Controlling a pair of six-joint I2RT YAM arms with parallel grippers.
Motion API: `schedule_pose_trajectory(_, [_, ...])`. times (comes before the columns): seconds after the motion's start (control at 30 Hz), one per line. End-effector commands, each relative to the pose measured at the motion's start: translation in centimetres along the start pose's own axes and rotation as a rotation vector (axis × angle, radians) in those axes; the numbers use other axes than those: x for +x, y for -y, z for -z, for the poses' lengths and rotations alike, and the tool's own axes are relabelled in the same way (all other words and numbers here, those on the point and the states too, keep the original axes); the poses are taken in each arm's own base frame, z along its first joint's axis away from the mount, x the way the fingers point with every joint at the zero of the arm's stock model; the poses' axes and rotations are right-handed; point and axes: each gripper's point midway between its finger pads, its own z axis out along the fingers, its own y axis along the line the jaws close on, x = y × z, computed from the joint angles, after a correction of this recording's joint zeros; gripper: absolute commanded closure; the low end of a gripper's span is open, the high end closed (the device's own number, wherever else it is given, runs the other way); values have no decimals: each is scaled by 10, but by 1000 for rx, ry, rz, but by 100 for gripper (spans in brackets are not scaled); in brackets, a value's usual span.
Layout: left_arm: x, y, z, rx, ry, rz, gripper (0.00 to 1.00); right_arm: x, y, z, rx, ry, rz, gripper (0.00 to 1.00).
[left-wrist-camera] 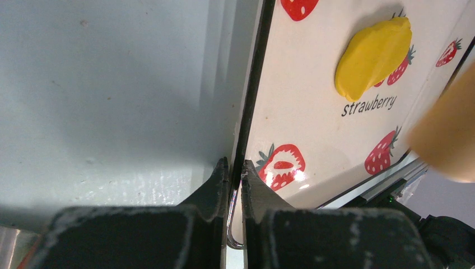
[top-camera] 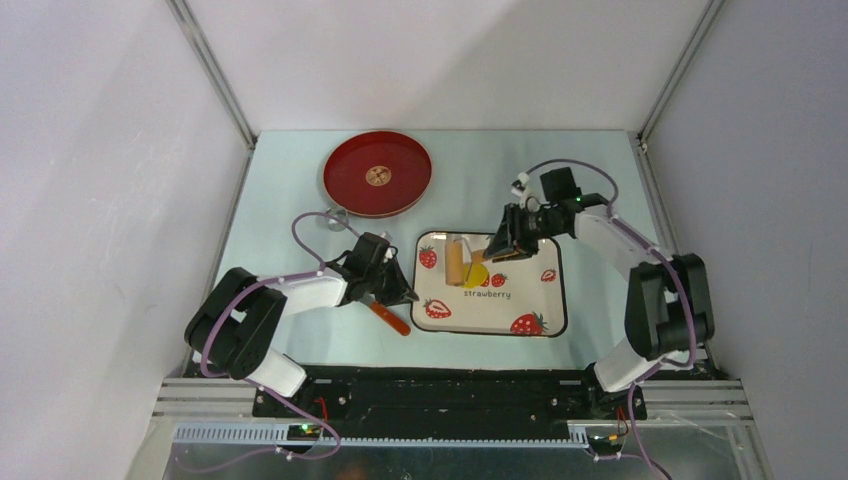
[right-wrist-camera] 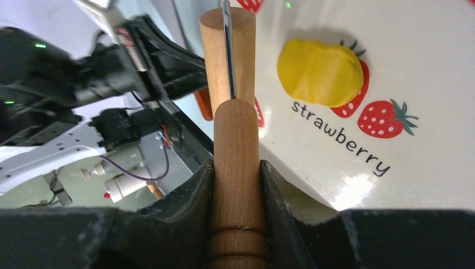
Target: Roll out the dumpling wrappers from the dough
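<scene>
A thick yellow lump of dough (top-camera: 476, 273) lies on the white strawberry-print tray (top-camera: 500, 308), just above the word "strawberry". My right gripper (top-camera: 498, 243) is shut on the handle of the tan wooden roller (top-camera: 455, 262), whose barrel lies left of the dough. In the right wrist view the gripper (right-wrist-camera: 236, 168) clamps the roller (right-wrist-camera: 227, 50), and the dough (right-wrist-camera: 320, 73) sits apart to its right. My left gripper (left-wrist-camera: 235, 167) is shut on the tray's black left rim; the dough (left-wrist-camera: 372, 59) lies farther in. No dumpling wrappers are in view.
A red round plate (top-camera: 377, 173) sits at the back left. A small metal ring (top-camera: 336, 217) lies just in front of it. An orange-handled tool (top-camera: 391, 319) rests on the table beside the left gripper (top-camera: 400, 290), off the tray's left edge.
</scene>
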Motion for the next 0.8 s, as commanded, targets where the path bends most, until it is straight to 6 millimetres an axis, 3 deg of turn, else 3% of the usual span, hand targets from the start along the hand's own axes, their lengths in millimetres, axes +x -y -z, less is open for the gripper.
schedule_pose_trajectory(0.0, [8, -50, -3, -198, -7, 22, 100, -23, -26, 35, -104, 115, 45, 100])
schedule_pose_trajectory(0.27, [9, -51, -3, -197, -7, 25, 100, -14, 35, 28, 79, 60, -86, 100])
schedule_pose_trajectory(0.53, [9, -51, -3, -199, -7, 26, 100, -15, 67, 14, 156, 31, -136, 100])
schedule_pose_trajectory(0.77, [9, -51, -3, -198, -7, 25, 100, -1, 103, 14, 237, -8, -244, 100])
